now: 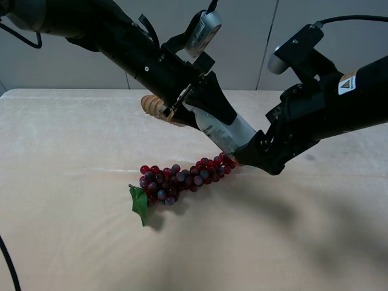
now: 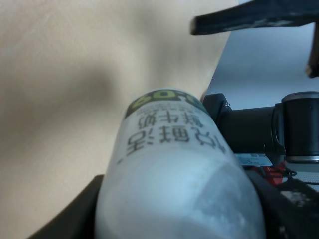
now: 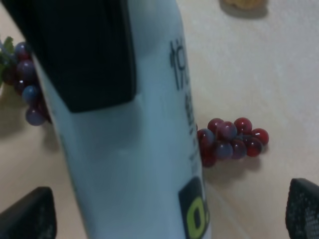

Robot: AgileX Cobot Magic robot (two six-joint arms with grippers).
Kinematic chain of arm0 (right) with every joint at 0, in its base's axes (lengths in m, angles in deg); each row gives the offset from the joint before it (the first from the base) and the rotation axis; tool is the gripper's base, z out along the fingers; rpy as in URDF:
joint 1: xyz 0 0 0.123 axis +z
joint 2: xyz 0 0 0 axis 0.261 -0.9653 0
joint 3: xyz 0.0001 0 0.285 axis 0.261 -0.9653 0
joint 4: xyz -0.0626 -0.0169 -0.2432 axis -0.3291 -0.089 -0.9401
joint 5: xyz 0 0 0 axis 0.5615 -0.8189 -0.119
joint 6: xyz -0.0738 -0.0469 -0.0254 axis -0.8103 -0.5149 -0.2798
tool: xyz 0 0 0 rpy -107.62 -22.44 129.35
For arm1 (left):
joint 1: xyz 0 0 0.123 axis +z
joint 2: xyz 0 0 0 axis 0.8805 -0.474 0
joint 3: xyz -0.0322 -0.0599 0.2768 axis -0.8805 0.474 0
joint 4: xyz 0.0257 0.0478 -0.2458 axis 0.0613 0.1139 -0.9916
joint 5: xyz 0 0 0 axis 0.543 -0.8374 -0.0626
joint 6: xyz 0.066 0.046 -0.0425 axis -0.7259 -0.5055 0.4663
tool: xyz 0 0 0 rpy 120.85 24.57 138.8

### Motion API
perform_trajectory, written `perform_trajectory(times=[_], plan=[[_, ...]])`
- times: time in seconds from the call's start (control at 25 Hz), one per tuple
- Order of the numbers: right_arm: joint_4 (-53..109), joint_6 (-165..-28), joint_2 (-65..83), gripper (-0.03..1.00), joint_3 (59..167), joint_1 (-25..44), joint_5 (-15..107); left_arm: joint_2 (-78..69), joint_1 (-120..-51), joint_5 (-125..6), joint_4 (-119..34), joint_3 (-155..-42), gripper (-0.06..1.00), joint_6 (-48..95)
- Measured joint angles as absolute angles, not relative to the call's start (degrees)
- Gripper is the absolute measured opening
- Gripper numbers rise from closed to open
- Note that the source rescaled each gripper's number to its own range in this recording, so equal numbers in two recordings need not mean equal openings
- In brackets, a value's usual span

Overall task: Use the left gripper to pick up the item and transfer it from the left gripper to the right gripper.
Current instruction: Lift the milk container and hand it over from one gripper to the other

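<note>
My left gripper [image 1: 212, 115] is shut on the white bottle [image 1: 225, 132] and holds it tilted in the air above the table, cap end hidden. In the left wrist view the bottle [image 2: 174, 164] fills the space between the black fingers [image 2: 75, 214]. My right gripper [image 1: 251, 151] is open, with its jaws on either side of the bottle's lower end. In the right wrist view the bottle [image 3: 144, 149] stands between the two spread fingertips [image 3: 30, 216], which do not touch it, and a left finger [image 3: 84, 50] lies across it.
A red-purple grape bunch [image 1: 182, 179] with a green leaf [image 1: 139, 203] lies on the beige table [image 1: 60, 182] just below the bottle; it also shows in the right wrist view [image 3: 229, 139]. A ribbed tan bread roll [image 1: 159, 108] lies behind the left gripper.
</note>
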State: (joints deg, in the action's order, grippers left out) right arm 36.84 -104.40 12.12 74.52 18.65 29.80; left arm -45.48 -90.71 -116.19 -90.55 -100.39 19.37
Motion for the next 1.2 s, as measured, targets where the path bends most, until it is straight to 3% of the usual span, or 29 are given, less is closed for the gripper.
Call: perform_trajectory(times=[0.72, 0.84, 1.08, 1.12, 1.16, 1.2], plan=[[38.89, -104.78, 6.13, 1.00, 74.52, 18.65, 34.82, -45.48, -90.71, -116.19, -95.87, -100.39, 0.02, 17.58], [38.93, -104.78, 6.13, 0.92, 74.52, 18.65, 34.82, -45.48, -90.71, -116.19, -95.80, -100.39, 0.02, 17.58], [39.07, -104.78, 6.13, 0.87, 74.52, 18.65, 35.06, -45.48, -90.71, -116.19, -94.20, -100.39, 0.02, 17.58], [39.07, -104.78, 6.13, 0.75, 74.52, 18.65, 35.06, -45.48, -90.71, -116.19, -94.07, -100.39, 0.02, 17.58], [39.16, -104.80, 6.13, 0.49, 74.52, 18.65, 34.99, -45.48, -90.71, -116.08, -94.07, -100.39, 0.02, 17.53], [39.28, -105.16, 6.13, 0.01, 74.52, 18.82, 34.81, -45.48, -90.71, -115.36, -94.52, -100.52, 0.02, 17.53]])
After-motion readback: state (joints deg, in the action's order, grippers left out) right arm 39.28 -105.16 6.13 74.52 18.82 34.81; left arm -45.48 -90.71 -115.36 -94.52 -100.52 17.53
